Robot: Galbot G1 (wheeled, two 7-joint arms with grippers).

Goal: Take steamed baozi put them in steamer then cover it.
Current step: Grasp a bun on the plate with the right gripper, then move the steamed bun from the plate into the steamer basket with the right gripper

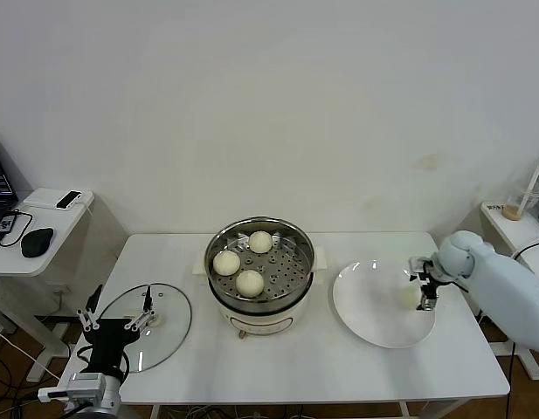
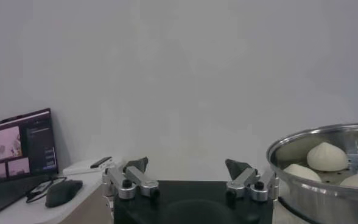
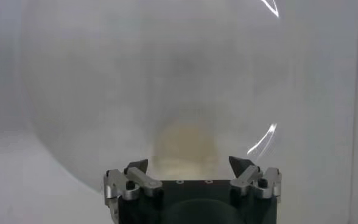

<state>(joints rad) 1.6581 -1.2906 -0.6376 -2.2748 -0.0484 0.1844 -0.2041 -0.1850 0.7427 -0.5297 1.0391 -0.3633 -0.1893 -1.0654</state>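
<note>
Room: white bench (image 1: 321,367) against a bare pale wall, a side desk with a laptop and mouse off its left end.
Steamer (image 1: 259,272): mid-bench, open, three steamed baozi (image 1: 250,282) on its perforated tray.
Fourth bun (image 1: 410,298): on the white plate (image 1: 365,310) toward the bench's right edge, just under the right gripper (image 1: 425,291).
Right gripper: low over that bun, jaws spread either side of it, not yet pinching.
Left gripper (image 1: 118,312): spread wide, idle above the cover (image 1: 151,327), which lies flat at the front left.
Step in hand: grasping the last bun.
Next move: close gently on the soft bun, lift clear of the plate, carry it to the steamer's free space; lid after that.
</note>
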